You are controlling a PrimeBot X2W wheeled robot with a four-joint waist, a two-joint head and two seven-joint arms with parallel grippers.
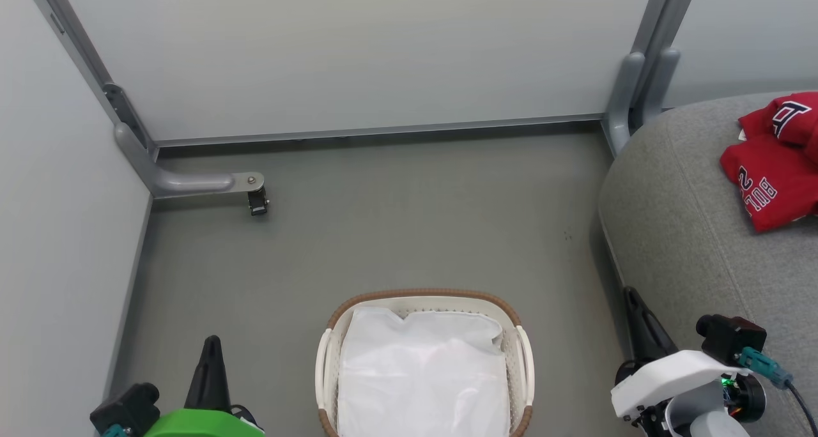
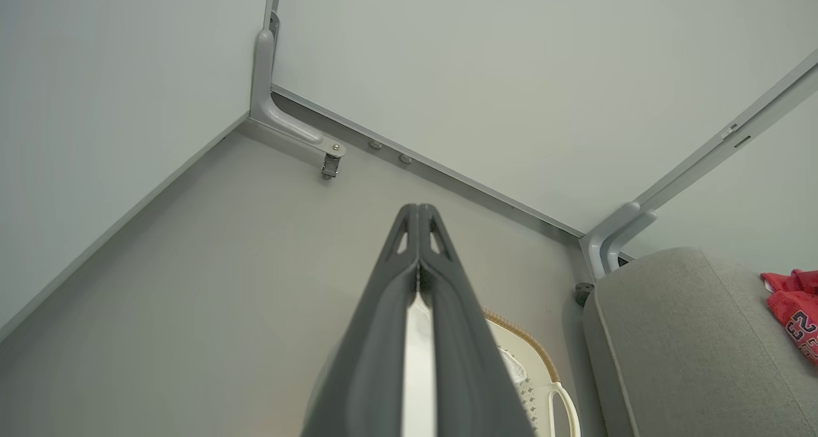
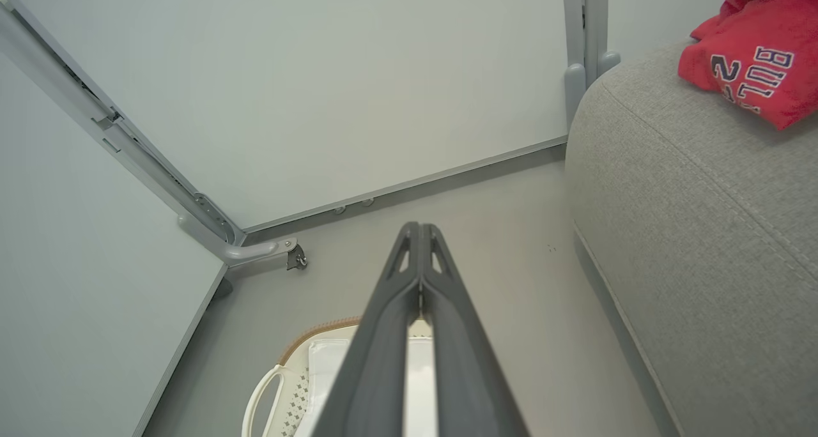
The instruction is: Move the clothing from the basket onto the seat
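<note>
Red jerseys (image 1: 776, 159) with dark letters lie bunched on the grey seat (image 1: 690, 232) at the right; they also appear in the right wrist view as clothing (image 3: 754, 60) on the seat (image 3: 703, 200), and in the left wrist view as clothing (image 2: 795, 312). The white basket (image 1: 521, 354) with its brown rim stands on the floor at the bottom centre, holding just its white cloth liner (image 1: 422, 373). My left gripper (image 1: 211, 344) is shut and empty, left of the basket. Between basket and seat, my right gripper (image 1: 632, 296) is shut and empty too.
Grey floor (image 1: 409, 220) spreads ahead of the basket. Pale partition walls close the left and back sides, with a metal foot and caster (image 1: 257, 202) at the far left corner and a grey post (image 1: 629, 98) beside the seat.
</note>
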